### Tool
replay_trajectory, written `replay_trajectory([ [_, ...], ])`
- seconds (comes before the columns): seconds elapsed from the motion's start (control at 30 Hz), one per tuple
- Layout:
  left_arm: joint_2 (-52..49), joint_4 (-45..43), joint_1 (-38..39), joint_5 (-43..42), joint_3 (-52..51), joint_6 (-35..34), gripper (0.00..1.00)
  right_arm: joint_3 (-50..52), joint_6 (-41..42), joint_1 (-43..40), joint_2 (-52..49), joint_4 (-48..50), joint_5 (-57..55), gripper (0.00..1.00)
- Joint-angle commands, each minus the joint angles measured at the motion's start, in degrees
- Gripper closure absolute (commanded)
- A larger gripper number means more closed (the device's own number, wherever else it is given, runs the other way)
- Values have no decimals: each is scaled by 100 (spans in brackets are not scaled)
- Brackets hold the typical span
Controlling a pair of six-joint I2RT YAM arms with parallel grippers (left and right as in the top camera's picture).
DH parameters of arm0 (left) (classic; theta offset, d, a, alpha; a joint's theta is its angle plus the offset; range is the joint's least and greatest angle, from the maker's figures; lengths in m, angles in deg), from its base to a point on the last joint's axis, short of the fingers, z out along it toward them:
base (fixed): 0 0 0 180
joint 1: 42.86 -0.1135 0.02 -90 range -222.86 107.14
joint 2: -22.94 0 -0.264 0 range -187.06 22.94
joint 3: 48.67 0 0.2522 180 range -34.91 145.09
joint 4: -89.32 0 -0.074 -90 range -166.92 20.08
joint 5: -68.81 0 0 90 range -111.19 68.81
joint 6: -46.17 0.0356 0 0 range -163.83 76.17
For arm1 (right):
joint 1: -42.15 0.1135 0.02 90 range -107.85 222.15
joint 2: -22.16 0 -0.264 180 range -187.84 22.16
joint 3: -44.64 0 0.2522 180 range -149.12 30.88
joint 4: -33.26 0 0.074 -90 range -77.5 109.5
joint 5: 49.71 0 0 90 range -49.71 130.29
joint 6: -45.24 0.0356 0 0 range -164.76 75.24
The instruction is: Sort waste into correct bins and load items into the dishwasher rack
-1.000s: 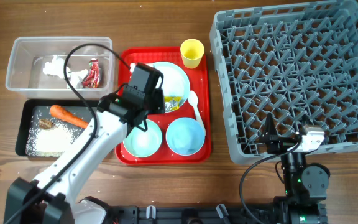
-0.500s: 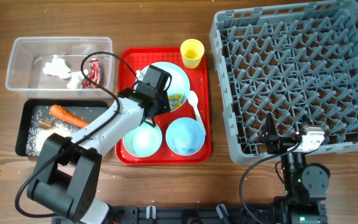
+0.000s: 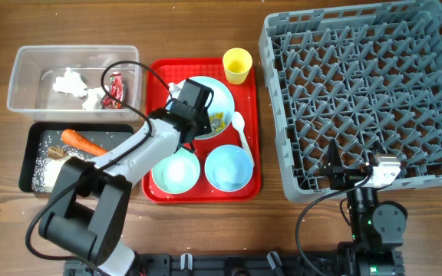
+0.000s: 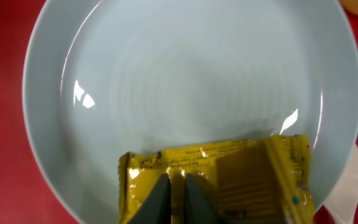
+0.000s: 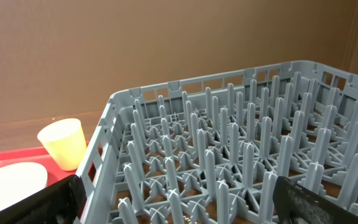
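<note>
A yellow wrapper (image 4: 247, 174) lies on the near part of the round light-blue plate (image 4: 191, 81). My left gripper (image 4: 178, 177) hangs just over the wrapper's left half. Its fingers are shut to a thin slit with nothing visibly pinched. From overhead the left gripper (image 3: 204, 123) is over the plate (image 3: 221, 93) on the red tray. My right gripper (image 5: 185, 205) is open at the near edge of the grey dishwasher rack (image 5: 114, 124), holding nothing. A yellow cup (image 3: 237, 64) stands at the red tray's far right corner.
The clear tub (image 3: 21, 77) holds white tissue (image 3: 71, 83) and a red wrapper (image 3: 114, 88). The black tray (image 3: 33, 142) holds a carrot (image 3: 83, 141), rice (image 3: 64, 175) and a brown lump (image 3: 58, 153). Two bowls (image 3: 176, 170) (image 3: 229, 167) and a white spoon (image 3: 240, 130) sit on the red tray (image 3: 253, 107).
My left arm lowered over the plate and settled over the yellow wrapper. The right arm stayed still.
</note>
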Motion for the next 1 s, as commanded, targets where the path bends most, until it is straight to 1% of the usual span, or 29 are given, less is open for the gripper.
replay_trajectory([
  [0.0,-66,-459,-76,140,-42,767,89,17,37,24,-17,17,50,0],
  [0.13,-66,-964,-223,136,-42,1515,87,17,37,24,-17,17,50,0],
  [0.2,-66,-1110,-317,142,-42,1683,85,17,37,24,-17,17,50,0],
  [0.3,-31,-1130,-496,142,111,1696,83,17,37,24,-17,17,50,0],
  [0.43,273,-640,-691,151,518,1683,74,17,37,24,-17,17,50,0],
  [0.5,490,-308,-776,179,682,1604,73,17,37,24,-17,17,50,0],
  [0.57,645,-2,-863,177,763,1394,72,17,37,24,-17,17,50,0],
  [0.63,754,400,-988,146,769,1019,71,17,35,24,-17,17,50,0],
  [0.7,756,815,-1130,-157,769,841,71,17,35,24,-17,17,50,0],
  [0.8,726,1276,-1281,-1143,767,911,71,17,37,24,-17,17,50,0],
  [0.83,706,1362,-1292,-1449,763,933,72,17,37,24,-17,17,50,0],
  [0.9,664,1399,-1259,-1919,752,933,79,17,37,24,-17,17,50,0],
  [0.97,608,1401,-1189,-2015,752,929,82,17,37,24,-17,17,50,0],
])
